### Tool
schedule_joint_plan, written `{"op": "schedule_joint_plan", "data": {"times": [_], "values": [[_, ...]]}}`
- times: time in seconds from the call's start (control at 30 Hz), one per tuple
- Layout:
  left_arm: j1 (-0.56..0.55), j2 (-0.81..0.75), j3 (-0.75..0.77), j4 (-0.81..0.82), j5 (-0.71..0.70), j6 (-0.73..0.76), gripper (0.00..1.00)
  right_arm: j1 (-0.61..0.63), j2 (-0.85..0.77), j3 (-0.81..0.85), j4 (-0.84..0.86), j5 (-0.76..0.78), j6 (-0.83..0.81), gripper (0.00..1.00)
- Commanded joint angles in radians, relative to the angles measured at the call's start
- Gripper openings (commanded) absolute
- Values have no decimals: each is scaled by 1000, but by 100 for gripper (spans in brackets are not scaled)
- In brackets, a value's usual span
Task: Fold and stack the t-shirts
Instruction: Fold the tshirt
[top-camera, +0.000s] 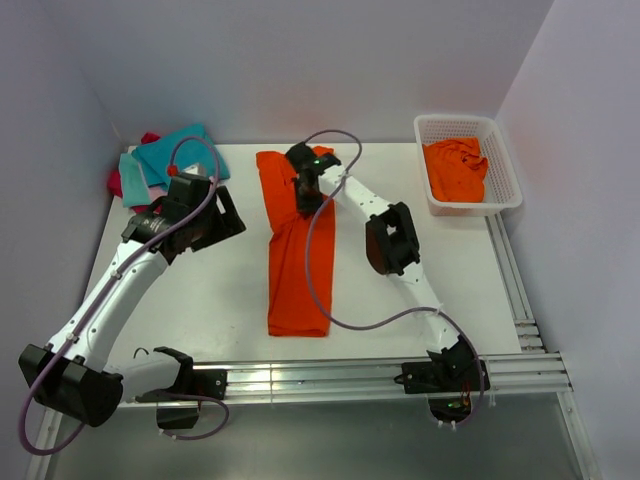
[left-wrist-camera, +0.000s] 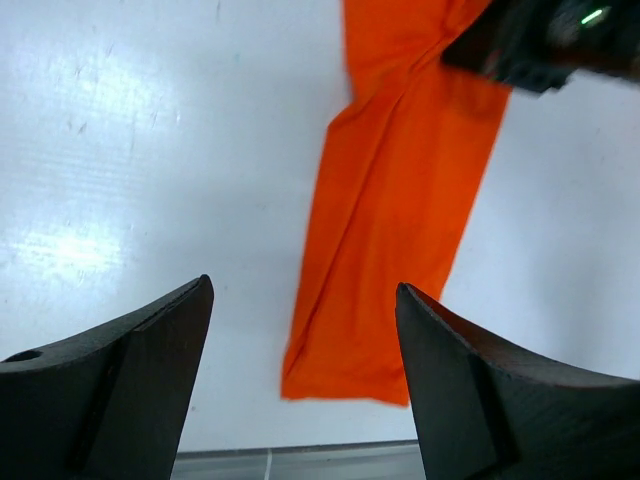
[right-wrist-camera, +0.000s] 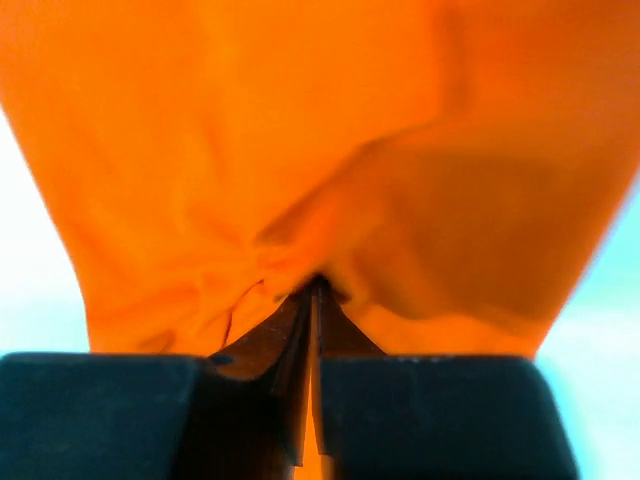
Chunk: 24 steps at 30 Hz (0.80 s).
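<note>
Orange tee (top-camera: 296, 270) lies mid-worktop (top-camera: 220, 300) as a long narrow strip: near end flat, far end bunched. Right jaws are clamped on a pinch of fabric about a third of the way down from the far end. Left jaws stand wide, holding nothing, above bare worktop left of the strip.

Judgement: the step is a small shift to straighten the strip. Move the pinched fabric a little, kept low, and let go with the strip still at full length.

Unclear: how many layers are pinched, since the right wrist view is blurred orange. Stack (top-camera: 155, 160) of teal, pink and crimson tees at the far-left corner is partly hidden by the left arm.
</note>
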Motion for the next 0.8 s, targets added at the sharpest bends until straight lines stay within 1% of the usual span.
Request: {"op": "schedule_joint_plan", "data": {"times": [0.0,0.03,0.07,0.1,0.13,0.2,0.23,0.3,0.33,0.37,0.4,0.43,0.47,0.5,0.53,0.57,0.6,0.67,0.7,0.73,0.77], "values": [[-4,-41,-26,-34,-17,-18,79,-34,-36,55,87,-31,32,23],[-4,-42,-26,-39,-20,-14,79,-48,-53,33,113,-43,35,39],[-4,-41,-23,-42,-21,-10,79,-54,-86,24,154,-54,29,69],[-4,-39,-9,-46,-26,-7,79,-57,-103,16,167,-63,24,83],[-4,-33,-1,-48,-30,-1,79,-60,-120,7,175,-73,21,87],[-4,-15,26,-45,-38,5,79,-60,-181,-4,175,-85,16,89],[-4,-7,33,-39,-35,6,79,-60,-211,-43,175,-85,18,89],[-4,16,40,-30,-17,5,79,-60,-329,-114,172,-73,35,89],[-6,24,34,-20,-10,2,78,-60,-376,-219,172,-62,44,89],[-9,31,24,-16,-4,-3,77,-60,-480,-284,178,-47,55,88],[-16,33,-15,-8,12,-10,77,-60,-539,-432,182,-37,61,88],[-22,31,-45,3,23,-15,77,-60,-598,-517,192,-30,68,88],[-29,27,-79,29,39,-21,76,-59,-716,-604,219,-24,78,87],[-33,25,-151,42,68,-32,76,-57,-779,-784,241,-17,82,87],[-53,24,-191,61,85,-53,75,-54,-839,-876,261,-13,90,87],[-65,21,-229,94,97,-64,74,-51,-945,-960,285,5,107,87],[-102,16,-297,115,103,-98,74,-50,-997,-1113,300,7,116,87],[-148,8,-379,168,103,-135,73,-48,-1121,-1253,342,4,140,86],[-192,7,-403,184,103,-170,73,-46,-1154,-1363,356,-7,150,86],[-214,11,-421,199,120,-190,73,-46,-1183,-1412,373,-42,157,84],[-234,17,-449,211,120,-207,72,-45,-1218,-1453,391,-53,177,81]]}}
